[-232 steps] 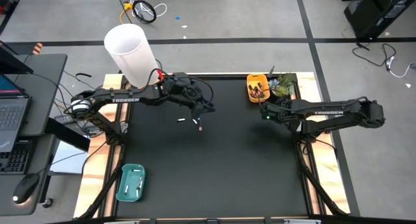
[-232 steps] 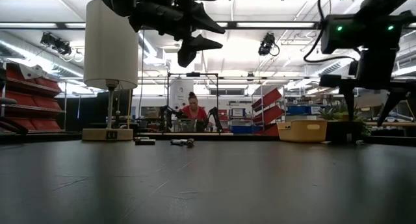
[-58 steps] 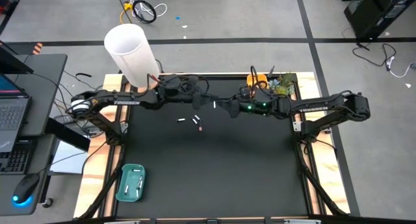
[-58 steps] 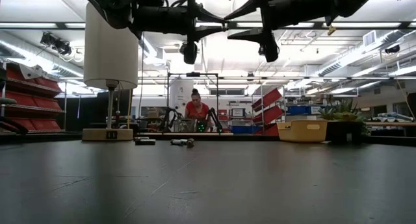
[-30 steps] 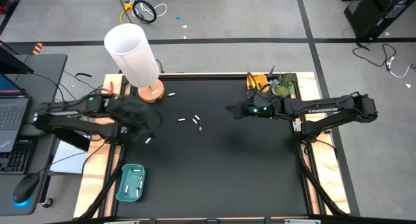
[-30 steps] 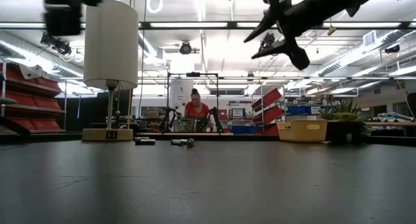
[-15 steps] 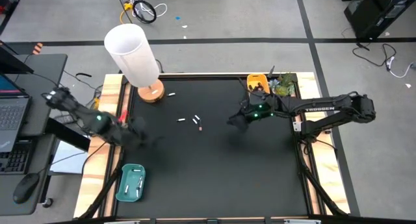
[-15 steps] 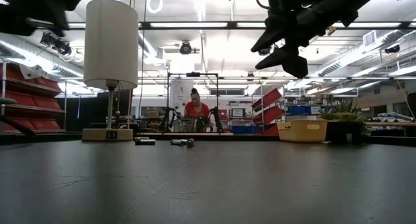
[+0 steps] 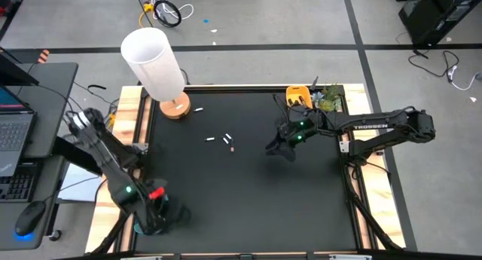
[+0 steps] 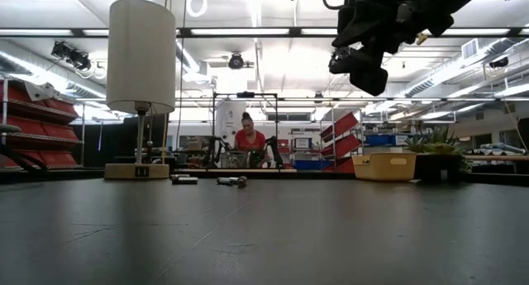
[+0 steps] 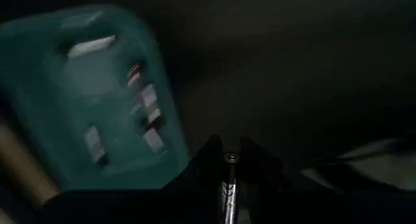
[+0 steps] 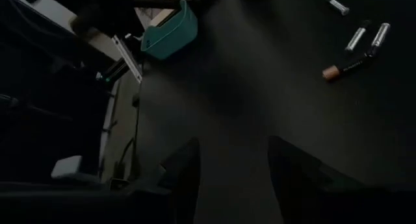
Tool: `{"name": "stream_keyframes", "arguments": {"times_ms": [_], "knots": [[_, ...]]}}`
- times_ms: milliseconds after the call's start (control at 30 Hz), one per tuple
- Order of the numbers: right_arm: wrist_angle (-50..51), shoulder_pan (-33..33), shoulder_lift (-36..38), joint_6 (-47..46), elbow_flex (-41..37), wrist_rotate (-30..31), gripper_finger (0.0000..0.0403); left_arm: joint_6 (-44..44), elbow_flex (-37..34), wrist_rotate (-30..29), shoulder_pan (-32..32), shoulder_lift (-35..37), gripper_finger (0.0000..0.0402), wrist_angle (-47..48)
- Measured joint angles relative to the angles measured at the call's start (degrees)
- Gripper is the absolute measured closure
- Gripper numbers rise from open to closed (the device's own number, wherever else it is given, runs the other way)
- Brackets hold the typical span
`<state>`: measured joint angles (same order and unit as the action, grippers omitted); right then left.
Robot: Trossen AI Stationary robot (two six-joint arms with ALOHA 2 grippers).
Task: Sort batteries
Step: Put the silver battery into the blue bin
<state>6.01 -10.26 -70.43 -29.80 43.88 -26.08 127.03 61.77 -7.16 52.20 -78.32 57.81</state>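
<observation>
Left hand (image 11: pixel 229 160), pinched nearly shut on a slim silver battery (image 11: pixel 229 185), hangs over the near-left corner of the worktop (image 9: pixel 248 207) beside the teal tray (image 11: pixel 97 100), which already holds several pale batteries; whether the hand is squarely above the tray cannot be told from the blurred wrist view; right hand (image 12: pixel 231 165), fingers spread wide and holding nothing, hovers high above the worktop's right half; farther back lie four loose batteries (image 9: pixel 224 142) near the middle, a fifth one (image 9: pixel 199 109) beside the white lamp (image 9: pixel 154 64), and a yellow tray (image 9: pixel 298 98) at the far-right edge next to a small plant (image 9: pixel 328 100); beyond the worktop, a person (image 10: pixel 246 136) sits at another station. The risk, judging from here, is a release short of the tray's rim, which would send the round battery rolling across the dark surface or off its edge; another is the right arm descending on the close-set group and nudging two apart while grasping one.
</observation>
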Motion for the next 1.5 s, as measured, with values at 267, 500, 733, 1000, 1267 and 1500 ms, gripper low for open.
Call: {"name": "stream_keyframes", "arguments": {"times_ms": [267,500,733,1000,1267,1500], "knots": [[-1.2,0.0,0.0,0.1,0.0,-2.6,0.0239,-0.2,7.4,4.0,1.1,-6.2,0.0357,10.4],[-2.3,0.0,0.0,0.0,0.0,-2.6,0.0239,-0.2,9.6,8.4,5.4,-6.4,0.0357,20.8],[-4.9,0.0,0.0,0.0,0.0,-2.5,0.0239,-0.1,5.3,7.1,6.8,-6.4,0.0356,17.2],[-4.9,-0.1,0.0,-0.6,0.0,-2.3,0.0239,-0.3,-1.6,4.3,5.8,-6.4,0.0351,9.5],[-4.9,-0.1,0.0,-2.7,0.0,-2.2,0.0239,-0.6,-8.1,3.8,5.8,-6.4,0.0349,1.3],[-4.9,-0.1,0.0,-3.8,0.0,-2.2,0.0239,-0.5,-13.3,5.4,5.8,-6.3,0.0344,-4.4]]}}
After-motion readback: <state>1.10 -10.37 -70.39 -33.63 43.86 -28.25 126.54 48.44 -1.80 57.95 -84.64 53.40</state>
